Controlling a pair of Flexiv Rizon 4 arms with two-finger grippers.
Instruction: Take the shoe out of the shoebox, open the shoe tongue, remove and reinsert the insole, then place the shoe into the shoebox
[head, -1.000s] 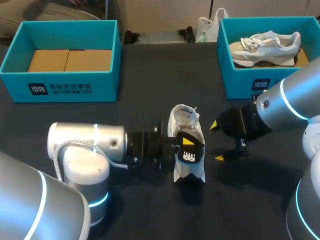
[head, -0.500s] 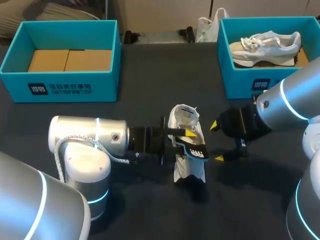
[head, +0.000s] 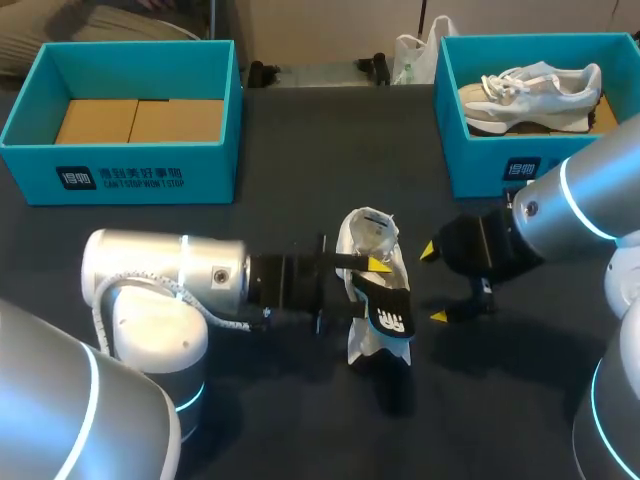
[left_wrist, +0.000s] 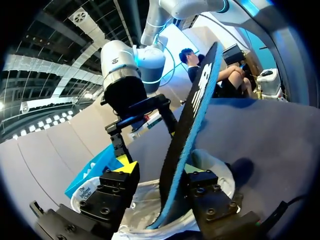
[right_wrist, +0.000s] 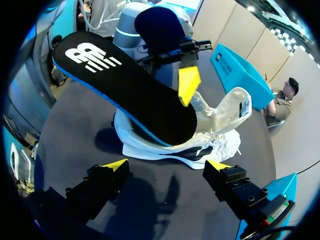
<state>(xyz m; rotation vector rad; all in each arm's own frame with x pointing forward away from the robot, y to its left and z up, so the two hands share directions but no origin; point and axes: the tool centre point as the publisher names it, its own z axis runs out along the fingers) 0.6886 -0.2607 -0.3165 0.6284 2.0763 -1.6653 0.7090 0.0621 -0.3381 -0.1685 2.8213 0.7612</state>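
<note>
Dark table, with a teal shoebox at far right (it holds a second shoe). The white shoe lies mid-table. The black insole stands half out of its opening, between the left tool's half-open fingers. The right tool is spread and empty, just right of the shoe. Step judged: insole reinsertion. Next: grip the insole again, then feed it back with the shoe steadied.

Even overhead light throws a soft shadow under the shoe onto the dark table.
</note>
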